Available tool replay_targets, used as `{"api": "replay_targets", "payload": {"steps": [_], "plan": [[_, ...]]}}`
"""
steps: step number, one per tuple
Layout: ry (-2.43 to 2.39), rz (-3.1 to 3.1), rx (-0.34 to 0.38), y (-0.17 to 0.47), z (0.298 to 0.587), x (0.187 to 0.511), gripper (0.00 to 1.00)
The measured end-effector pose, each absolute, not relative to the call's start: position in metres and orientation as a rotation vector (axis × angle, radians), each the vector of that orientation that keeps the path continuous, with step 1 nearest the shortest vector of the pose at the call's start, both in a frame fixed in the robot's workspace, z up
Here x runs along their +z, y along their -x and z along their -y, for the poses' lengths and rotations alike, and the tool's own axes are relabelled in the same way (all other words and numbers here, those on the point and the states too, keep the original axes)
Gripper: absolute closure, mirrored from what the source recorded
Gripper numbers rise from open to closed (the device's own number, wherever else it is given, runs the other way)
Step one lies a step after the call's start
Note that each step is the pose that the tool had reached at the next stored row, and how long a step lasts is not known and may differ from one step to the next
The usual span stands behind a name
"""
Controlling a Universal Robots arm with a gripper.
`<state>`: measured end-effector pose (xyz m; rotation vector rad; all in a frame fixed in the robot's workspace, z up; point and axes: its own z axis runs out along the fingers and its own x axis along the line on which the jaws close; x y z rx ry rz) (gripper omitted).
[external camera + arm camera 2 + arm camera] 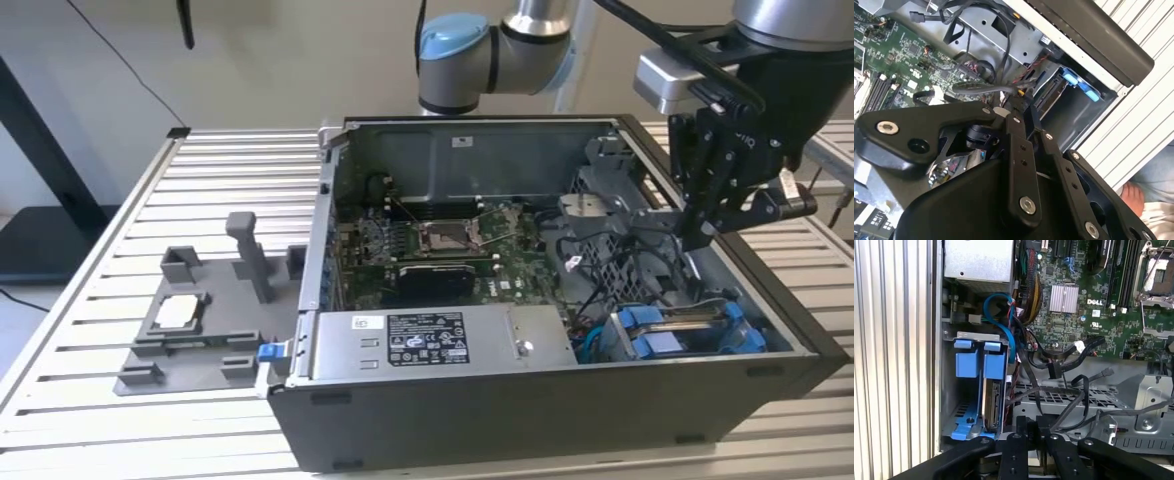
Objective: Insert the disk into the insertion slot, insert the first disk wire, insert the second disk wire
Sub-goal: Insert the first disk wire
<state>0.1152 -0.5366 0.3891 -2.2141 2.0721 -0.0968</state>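
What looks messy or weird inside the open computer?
Loose black cables sprawl across the metal cage beside the green board, and their plug ends seem to hang free, unplugged. Nothing looks broken or spilled.

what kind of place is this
Probably a robotics lab or test bench: an open computer case on a slatted metal table, a robot arm over it, and a grey fixture plate beside it.

Plain pale wall across the top of the exterior view, ribbed metal worktop below, dark slanted post upper left.
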Motion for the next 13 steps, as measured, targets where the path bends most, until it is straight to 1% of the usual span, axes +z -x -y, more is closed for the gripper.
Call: {"api": "replay_targets", "payload": {"steps": [4,13], "plan": [[2.217,-2.075,-0.094,-0.116,0.537,0.389,0.81],[2.244,-2.103,-0.036,-0.128,0.540,0.385,0.81]]}}
